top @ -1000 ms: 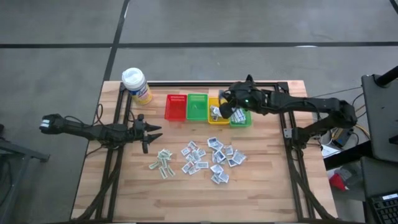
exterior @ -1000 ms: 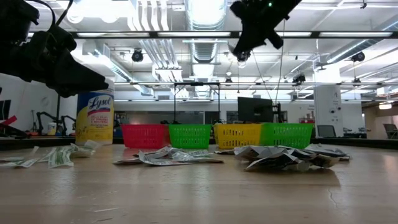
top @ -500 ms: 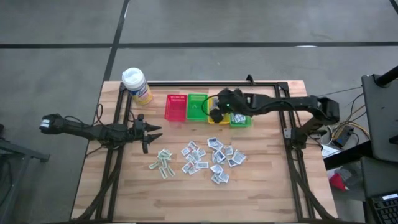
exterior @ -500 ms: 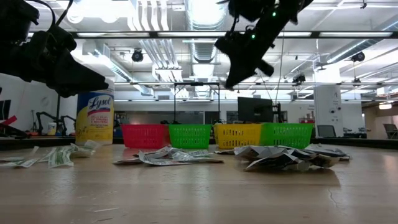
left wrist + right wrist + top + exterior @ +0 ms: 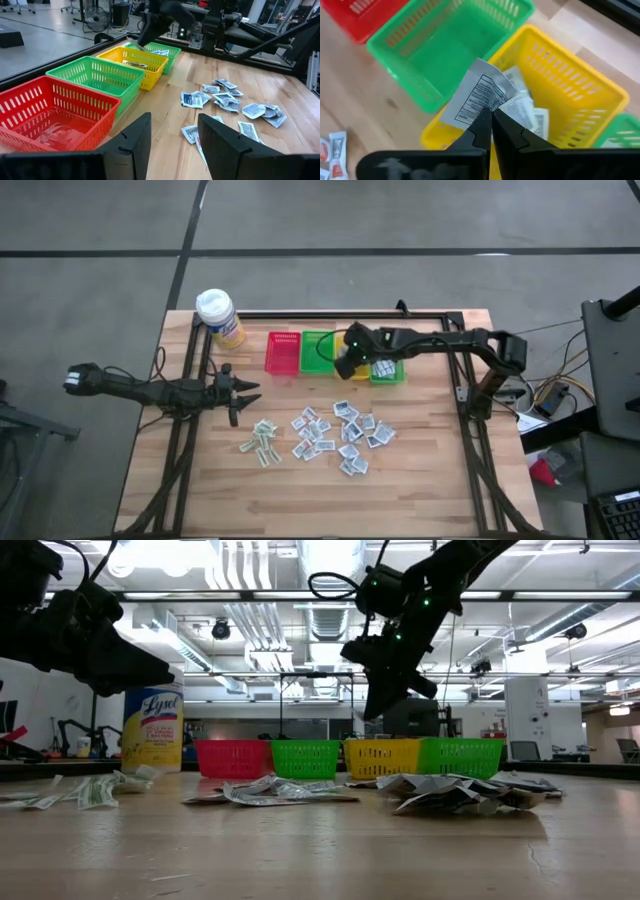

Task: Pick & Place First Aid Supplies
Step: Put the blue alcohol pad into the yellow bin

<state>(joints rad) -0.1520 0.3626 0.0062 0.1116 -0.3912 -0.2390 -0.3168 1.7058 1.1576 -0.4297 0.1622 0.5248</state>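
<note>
Packet held: small flat white paper packet with a barcode (image 5: 479, 96), pinched in the closed right gripper (image 5: 490, 120) above the near rim of the yellow plastic basket (image 5: 580, 85).
Risk: released here, it could catch the rim and fall onto the wooden table (image 5: 430, 480), or drift into the neighbouring green plastic basket (image 5: 450, 40).
Loose supplies: scattered white paper packets (image 5: 345, 430) on the table, nearer than the baskets.
Left gripper (image 5: 245, 393): fingers apart, empty, waiting above the table's left side.

Two dark jointed arms; green indicator light on right arm (image 5: 352, 340).

Robotics lab: exposed ceiling ducts (image 5: 330, 570), monitors (image 5: 410, 716), wooden workbench (image 5: 420, 480).
</note>
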